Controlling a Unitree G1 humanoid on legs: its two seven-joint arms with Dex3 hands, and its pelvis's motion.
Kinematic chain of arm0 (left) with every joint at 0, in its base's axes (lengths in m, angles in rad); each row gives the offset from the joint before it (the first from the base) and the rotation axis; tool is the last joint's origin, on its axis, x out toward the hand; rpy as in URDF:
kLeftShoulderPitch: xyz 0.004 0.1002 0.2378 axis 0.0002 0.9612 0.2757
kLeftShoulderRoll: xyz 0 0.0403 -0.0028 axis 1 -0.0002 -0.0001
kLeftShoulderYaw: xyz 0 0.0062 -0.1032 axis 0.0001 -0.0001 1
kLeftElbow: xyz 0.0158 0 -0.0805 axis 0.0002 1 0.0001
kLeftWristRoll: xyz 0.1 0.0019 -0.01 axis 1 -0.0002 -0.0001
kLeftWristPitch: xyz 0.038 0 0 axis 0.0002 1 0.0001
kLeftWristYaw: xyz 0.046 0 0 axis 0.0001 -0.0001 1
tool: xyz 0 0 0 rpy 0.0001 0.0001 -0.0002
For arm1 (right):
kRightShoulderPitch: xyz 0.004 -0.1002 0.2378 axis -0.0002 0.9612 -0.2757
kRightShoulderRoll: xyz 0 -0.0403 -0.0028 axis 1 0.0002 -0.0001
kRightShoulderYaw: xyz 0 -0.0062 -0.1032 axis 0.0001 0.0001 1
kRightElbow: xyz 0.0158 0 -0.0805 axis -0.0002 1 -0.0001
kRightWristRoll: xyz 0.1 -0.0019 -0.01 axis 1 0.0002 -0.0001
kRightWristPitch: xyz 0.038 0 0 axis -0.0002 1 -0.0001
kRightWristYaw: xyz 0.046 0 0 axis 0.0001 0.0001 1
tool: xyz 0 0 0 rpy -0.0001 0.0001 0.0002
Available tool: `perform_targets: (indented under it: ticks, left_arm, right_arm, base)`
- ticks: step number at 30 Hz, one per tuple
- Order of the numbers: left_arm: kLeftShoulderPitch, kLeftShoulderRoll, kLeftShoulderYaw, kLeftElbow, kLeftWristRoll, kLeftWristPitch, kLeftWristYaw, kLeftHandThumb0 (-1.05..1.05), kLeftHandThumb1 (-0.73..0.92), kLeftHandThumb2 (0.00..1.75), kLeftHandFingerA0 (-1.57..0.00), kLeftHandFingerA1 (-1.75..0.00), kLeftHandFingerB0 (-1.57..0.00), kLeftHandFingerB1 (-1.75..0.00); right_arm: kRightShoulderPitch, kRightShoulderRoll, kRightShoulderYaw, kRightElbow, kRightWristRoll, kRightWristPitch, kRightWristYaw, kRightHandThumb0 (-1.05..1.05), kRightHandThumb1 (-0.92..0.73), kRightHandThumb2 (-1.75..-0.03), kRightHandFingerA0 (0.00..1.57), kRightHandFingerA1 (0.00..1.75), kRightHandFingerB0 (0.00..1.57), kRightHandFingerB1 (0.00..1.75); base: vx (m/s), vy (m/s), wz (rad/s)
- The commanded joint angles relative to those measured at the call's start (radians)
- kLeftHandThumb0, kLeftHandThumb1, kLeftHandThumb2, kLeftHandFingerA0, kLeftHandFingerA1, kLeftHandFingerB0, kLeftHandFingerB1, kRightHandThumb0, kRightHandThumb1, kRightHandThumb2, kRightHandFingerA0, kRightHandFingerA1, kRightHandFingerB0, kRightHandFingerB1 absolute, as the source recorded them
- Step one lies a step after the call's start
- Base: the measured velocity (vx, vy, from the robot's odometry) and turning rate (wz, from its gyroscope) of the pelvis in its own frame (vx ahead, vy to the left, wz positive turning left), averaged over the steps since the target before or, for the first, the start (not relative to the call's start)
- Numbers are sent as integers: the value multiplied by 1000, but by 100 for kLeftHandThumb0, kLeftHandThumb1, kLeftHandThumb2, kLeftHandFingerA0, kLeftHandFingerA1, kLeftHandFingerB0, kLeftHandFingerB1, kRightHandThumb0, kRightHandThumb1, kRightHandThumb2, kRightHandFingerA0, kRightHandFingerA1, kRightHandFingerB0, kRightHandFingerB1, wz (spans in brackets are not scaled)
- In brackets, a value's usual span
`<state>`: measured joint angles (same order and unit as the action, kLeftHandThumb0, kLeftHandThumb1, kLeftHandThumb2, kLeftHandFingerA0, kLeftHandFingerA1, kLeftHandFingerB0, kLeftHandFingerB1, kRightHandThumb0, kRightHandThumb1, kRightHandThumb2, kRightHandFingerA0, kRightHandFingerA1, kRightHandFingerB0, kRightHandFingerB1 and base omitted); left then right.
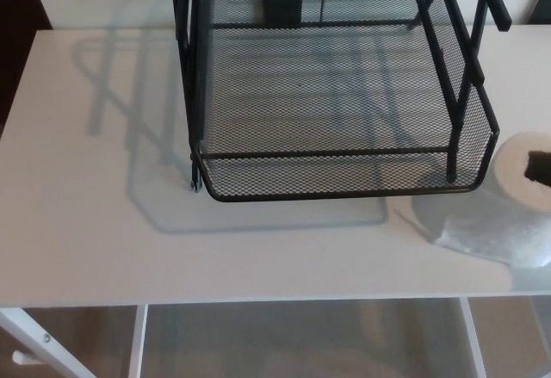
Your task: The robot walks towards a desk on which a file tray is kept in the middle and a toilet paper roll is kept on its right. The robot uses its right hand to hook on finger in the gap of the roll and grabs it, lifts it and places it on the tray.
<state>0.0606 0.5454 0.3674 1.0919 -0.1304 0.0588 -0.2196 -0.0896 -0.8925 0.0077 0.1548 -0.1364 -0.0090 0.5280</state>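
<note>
Roll at the desk's right edge, tray waiting empty

The toilet paper roll (523,169) stood on end at the far right of the white desk (86,223), just beside the black mesh file tray (344,190), its top facing up so a finger could drop into the core. A dark shape (541,166) sat over that core, perhaps a fingertip of the right hand, though too little showed to tell whether the hand was spread or closed. The left hand was nowhere to be seen. The tray's basket lay bare.

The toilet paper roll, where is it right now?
In the head view, the toilet paper roll stands on the white desk at the picture's right edge, just right of the black mesh file tray's front corner.
</note>
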Motion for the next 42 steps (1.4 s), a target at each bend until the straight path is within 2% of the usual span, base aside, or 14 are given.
perform_targets:
  ticks: [1, 2, 5, 6, 10, 19, 20, 26, 27, 36, 38, 40, 41, 42]
  left_arm:
    - [6, 21, 1, 0, -1, -37, 1, -86, 71, 118, -42, -86, -4, -63]
    - [6, 20, 8, -4, -9, -33, 0, -89, 92, 71, -26, -96, -7, -74]
    - [10, 17, 8, -7, -8, -36, 1, -79, 68, 117, -37, -81, -6, -62]
    - [12, 17, 8, -12, -9, -33, 1, -88, 92, 73, -22, -99, -6, -75]
    - [7, 17, 12, -12, -11, -23, 4, -90, 92, 71, -23, -99, -8, -75]
    - [27, 11, 17, -41, -18, -19, -3, -85, 70, 118, -41, -85, -4, -62]
    - [30, 11, 14, -42, -15, -20, -3, -88, 92, 72, -23, -99, -7, -75]
    - [10, 22, 1, 9, 2, -31, 4, -89, 92, 69, -29, -99, -9, -73]
    - [11, 24, -2, 6, 4, -30, 3, -90, 71, 104, -33, -82, -13, -67]
    - [18, 23, -2, -14, 0, -20, 3, -88, 92, 69, -30, -93, -10, -71]
    - [11, 27, -4, -3, 1, -17, -3, -89, 71, 105, -34, -83, -12, -67]
    - [11, 29, -10, -2, 7, -18, 1, -87, 92, 71, -30, -100, -9, -74]
    - [11, 28, -9, 1, 5, -22, 1, -89, 72, 106, -35, -83, -11, -66]
    - [6, 34, -10, -2, 6, -17, 0, -87, 92, 71, -30, -99, -9, -72]
  right_arm:
    - [-11, -18, -51, -3, -20, 58, -6, -56, -39, -79, 16, 52, 0, 21]
    - [-13, -21, -61, -2, -18, 66, 0, -63, -41, -76, 18, 51, 0, 10]
    - [-5, -32, -89, 2, -11, 69, 10, -55, -54, -56, 21, 43, 0, 19]
    - [-3, -37, -94, 2, -18, 71, 11, -55, -54, -57, 21, 42, 0, 18]
    - [12, -46, -134, -3, -6, 100, 17, -57, -41, -77, 10, 47, 0, 15]
    - [89, -18, -158, -204, -8, 58, 31, -52, -55, -56, 26, 39, 0, 21]
    - [94, -19, -155, -217, -14, 56, 31, -52, -55, -56, 26, 39, 0, 22]
    - [127, -15, -157, -312, 9, 81, 67, -47, -53, -57, 24, 42, 1, 20]
    - [137, -15, -158, -320, 5, 78, 66, -45, -53, -57, 24, 42, 1, 20]
    - [180, -17, -165, -305, 20, 12, 88, -58, -39, -77, 18, 52, 0, 18]
    - [187, -16, -167, -303, 21, 4, 90, -56, -40, -76, 15, 50, 0, 18]
    - [191, -18, -170, -310, 25, 13, 97, -54, -39, -76, 14, 51, 0, 21]
    - [193, -18, -170, -311, 20, 9, 96, -53, -39, -76, 14, 50, 0, 20]
    - [193, -15, -169, -313, 18, 17, 94, -49, -38, -76, 14, 51, 0, 23]
  base:
    - [0, 0, 0]
    - [0, 0, 0]
    - [0, 0, 0]
    - [0, 0, 0]
    - [0, 0, 0]
    - [0, 0, 0]
    - [0, 0, 0]
    - [0, 0, 0]
    - [0, 0, 0]
    - [0, 0, 0]
    - [0, 0, 0]
    - [0, 0, 0]
    - [0, 0, 0]
    - [0, 0, 0]
